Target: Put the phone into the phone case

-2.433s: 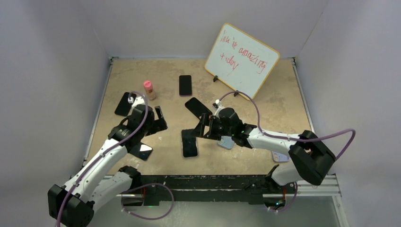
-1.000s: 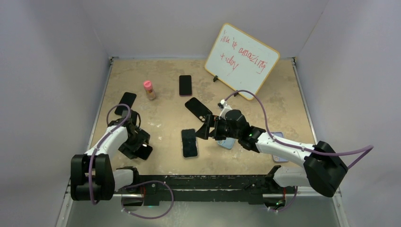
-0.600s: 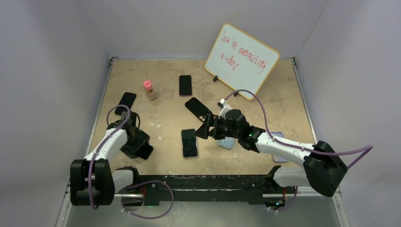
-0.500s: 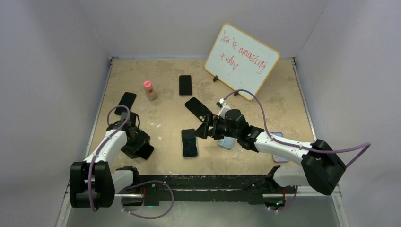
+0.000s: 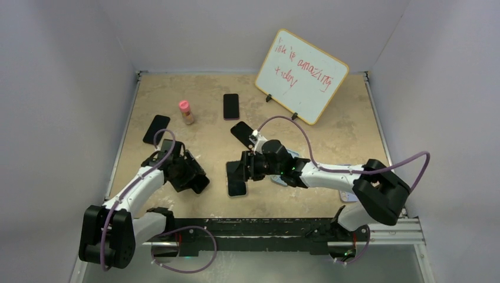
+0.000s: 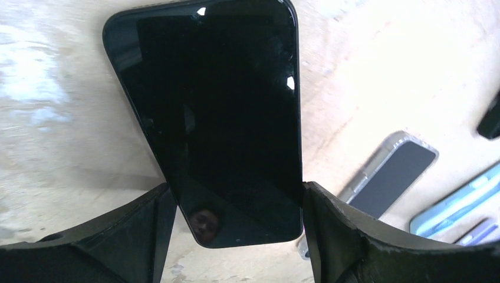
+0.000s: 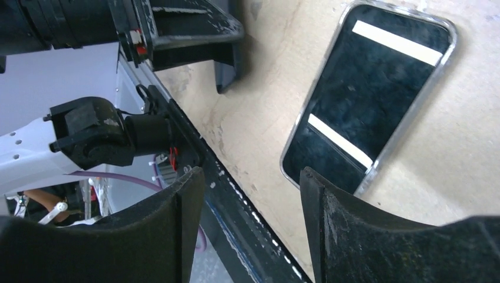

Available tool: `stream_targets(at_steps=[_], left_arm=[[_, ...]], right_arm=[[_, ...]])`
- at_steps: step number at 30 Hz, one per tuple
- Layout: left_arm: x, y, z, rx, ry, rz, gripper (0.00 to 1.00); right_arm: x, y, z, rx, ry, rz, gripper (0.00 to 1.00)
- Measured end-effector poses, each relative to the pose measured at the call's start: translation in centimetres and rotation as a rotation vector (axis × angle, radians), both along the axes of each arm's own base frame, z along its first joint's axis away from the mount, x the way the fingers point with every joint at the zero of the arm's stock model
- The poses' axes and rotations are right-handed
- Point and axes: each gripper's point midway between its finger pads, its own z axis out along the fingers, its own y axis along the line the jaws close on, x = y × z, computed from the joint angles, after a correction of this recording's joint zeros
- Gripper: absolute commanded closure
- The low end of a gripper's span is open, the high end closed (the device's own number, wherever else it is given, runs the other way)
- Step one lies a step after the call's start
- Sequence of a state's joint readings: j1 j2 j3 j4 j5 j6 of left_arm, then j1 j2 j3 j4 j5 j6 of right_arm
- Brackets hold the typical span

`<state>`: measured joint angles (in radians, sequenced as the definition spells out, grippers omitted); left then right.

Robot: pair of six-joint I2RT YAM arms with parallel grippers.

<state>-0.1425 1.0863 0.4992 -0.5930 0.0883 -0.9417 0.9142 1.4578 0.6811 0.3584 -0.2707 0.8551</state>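
Note:
My left gripper point(image 5: 193, 177) point(image 6: 236, 194) is shut on the black phone point(image 5: 200, 184) point(image 6: 215, 118). Both fingers press the phone's long edges near its lower end, and it hangs above the table, screen toward the wrist camera. The phone case point(image 5: 236, 180) point(image 7: 371, 100) point(image 6: 392, 177), clear-rimmed with a dark inside, lies flat at the table's front centre. My right gripper point(image 5: 240, 167) point(image 7: 250, 177) hovers at the case's near end, open, with nothing between its fingers. Its right finger point(image 7: 330, 224) sits close beside the case's corner. In the right wrist view the left gripper point(image 7: 177, 26) with the phone point(image 7: 227, 73) shows at upper left.
A whiteboard point(image 5: 302, 75) leans at the back right. A pink-capped bottle point(image 5: 186, 111) and three more black phones point(image 5: 231, 106) point(image 5: 246, 133) point(image 5: 156, 129) lie further back. A light blue case point(image 5: 283, 177) point(image 6: 460, 200) lies beneath the right arm. The table's front rail point(image 7: 247, 206) is near.
The left gripper has lifted the black phone from the front left and carried it right, toward the case. The right gripper has moved left over the case and its jaws have narrowed.

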Motion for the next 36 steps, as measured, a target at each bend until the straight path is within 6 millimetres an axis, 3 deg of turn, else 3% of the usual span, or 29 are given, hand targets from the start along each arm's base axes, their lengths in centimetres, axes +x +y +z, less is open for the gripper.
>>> stream_targets(at_steps=[10, 17, 24, 31, 34, 36], left_arm=[[0.8, -2.1, 0.8, -0.068, -0.08, -0.091, 0.69], [0.3, -2.9, 0.9, -0.119, -0.109, -0.134, 0.69], [0.2, -3.7, 1.2, -0.165, -0.129, -0.157, 0.71], [0.1, -4.2, 1.3, -0.192, -0.138, -0.175, 0.7], [0.0, -4.4, 1.4, -0.203, -0.143, -0.188, 0.6], [0.0, -4.4, 1.5, -0.203, -0.149, -0.196, 0.44]], right_arm=[[1.0, 4.7, -0.9, 0.013, 0.033, 0.082, 0.48], [0.2, 8.1, -2.0, 0.018, 0.071, 0.135, 0.53], [0.0, 9.0, -3.9, -0.008, 0.119, 0.13, 0.59], [0.3, 9.5, -4.3, -0.008, 0.135, 0.119, 0.74], [0.4, 9.7, -4.3, -0.004, 0.14, 0.115, 0.91], [0.4, 9.6, -4.5, -0.006, 0.148, 0.111, 1.0]])
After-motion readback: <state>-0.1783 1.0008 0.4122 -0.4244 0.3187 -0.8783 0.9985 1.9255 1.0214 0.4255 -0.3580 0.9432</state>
